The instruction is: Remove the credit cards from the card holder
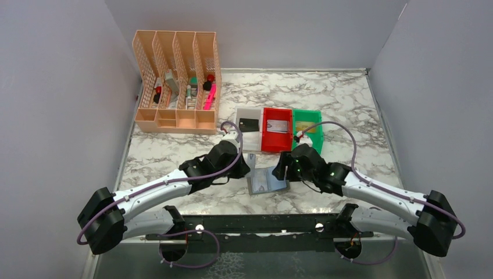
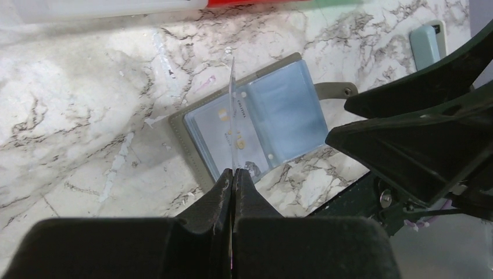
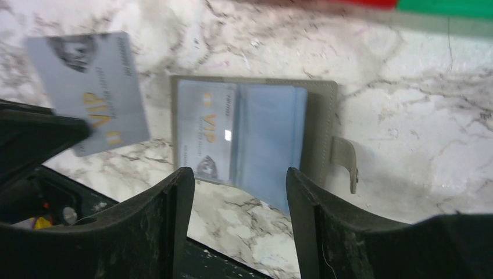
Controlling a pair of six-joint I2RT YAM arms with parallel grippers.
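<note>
Starting left: the left gripper [image 2: 234, 177] has its fingertips hidden under its own wrist in the top view. Its wrist cam shows the jaws clenched on a silvery card [image 3: 87, 93], edge-on there, so the face is unreadable. The card stands upright out of the pinch, its far edge pointing away from the gripper. The left arm reaches low and forward, wrist angled toward centre.

The card holder [image 2: 256, 125] lies open and flat on the marble table [image 1: 349, 104], below both grippers, strap tab out to one side. Its near edge is cut off by the right fingers [image 3: 168, 226] in the right wrist view. A pocketed card [image 3: 206, 136] with gold VIP print sits in one pocket; the other pocket's contents are hard to make out.

The right gripper [image 3: 238, 183] hangs over the holder, jaws apart, gripping nothing. The right arm reaches in low too.

Right wrist cam only: the held card's face, pale grey with gold VIP, blurred, up-left of that gripper.

Top view only, beyond the grippers: white bin [image 1: 251, 142] with a black card [image 1: 248, 124], red bin [image 1: 278, 143] with a pale card [image 1: 278, 126], green bin [image 1: 307, 116] with a gold card [image 1: 311, 129]. Details are too small to read.
</note>
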